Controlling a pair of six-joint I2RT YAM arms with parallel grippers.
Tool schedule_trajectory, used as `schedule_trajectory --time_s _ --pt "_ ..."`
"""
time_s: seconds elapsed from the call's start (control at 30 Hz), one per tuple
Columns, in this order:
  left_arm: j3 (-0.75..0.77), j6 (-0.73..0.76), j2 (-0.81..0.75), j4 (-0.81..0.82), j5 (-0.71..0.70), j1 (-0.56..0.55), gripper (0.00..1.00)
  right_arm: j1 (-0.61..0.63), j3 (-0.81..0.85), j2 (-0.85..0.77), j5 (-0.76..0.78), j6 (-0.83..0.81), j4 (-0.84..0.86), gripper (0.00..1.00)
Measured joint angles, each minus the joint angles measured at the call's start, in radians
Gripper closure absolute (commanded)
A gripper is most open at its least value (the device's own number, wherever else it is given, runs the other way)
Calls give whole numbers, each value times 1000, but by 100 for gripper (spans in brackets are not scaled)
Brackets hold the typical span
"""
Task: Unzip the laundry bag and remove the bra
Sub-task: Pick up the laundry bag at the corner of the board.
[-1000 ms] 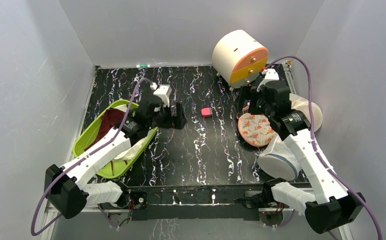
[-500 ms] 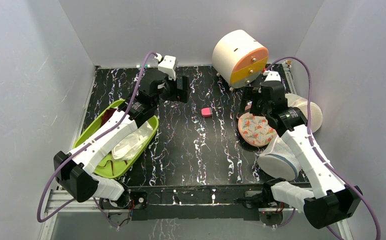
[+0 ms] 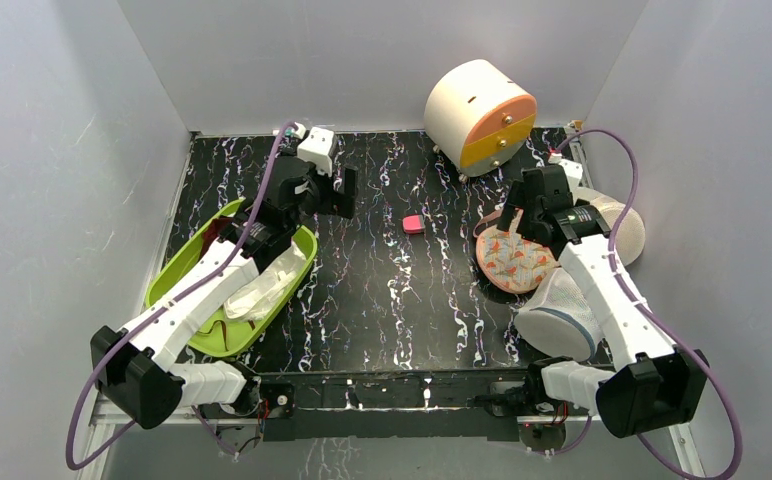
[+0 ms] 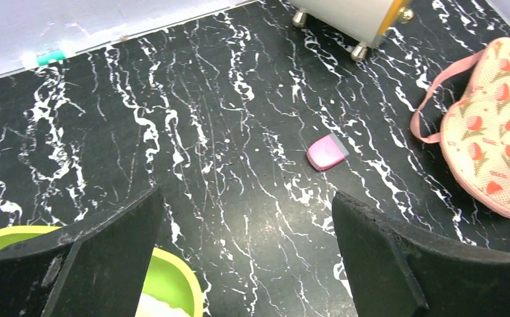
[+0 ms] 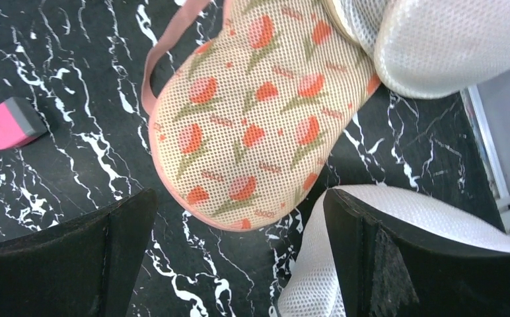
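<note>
A soft, crumpled white cloth lies in the green tray (image 3: pixel 167 285) beside a dark maroon garment (image 3: pixel 224 235). The bra is not in view. My left gripper (image 3: pixel 345 192) hangs open over bare table past the tray's far end, nothing between its fingers; in the left wrist view the gripper (image 4: pixel 246 195) has the tray's rim (image 4: pixel 180 274) at lower left. My right gripper (image 3: pixel 518 222) is open and empty above the orange floral piece (image 3: pixel 510 262). The right wrist view puts the gripper (image 5: pixel 239 195) over that floral piece's (image 5: pixel 259 112) near edge.
A domed white mesh bag (image 3: pixel 559 315) with a bluish rim sits near the right arm. Another white mesh bag (image 3: pixel 617 225) lies at the right wall. A small pink block (image 3: pixel 413 223) lies mid-table. A white and orange drum (image 3: pixel 480 115) stands at the back.
My left arm rose from beside the tray towards the back wall, then drew back a little leftward, uncovering the white cloth. The right gripper shifted slightly right and nearer. Both stayed open.
</note>
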Motion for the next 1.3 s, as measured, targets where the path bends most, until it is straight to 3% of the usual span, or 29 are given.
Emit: schedule_trajectory --time_s 0.47,0.7,0.87,1.03,1.3 --pt "0 -2 6 5 39 -1 2 -88 -4 -77 269 344 -324 2" --pt "0 3 6 13 38 -1 2 -114 -85 -26 314 444 -349 2" --pt "0 16 21 18 23 0 2 -115 -130 18 320 501 -341 9" --pt "-2 26 75 19 16 0 2 -121 -159 13 317 542 -319 28" --pt "-5 43 101 17 -6 2 2 -124 -221 -57 293 581 -279 92"
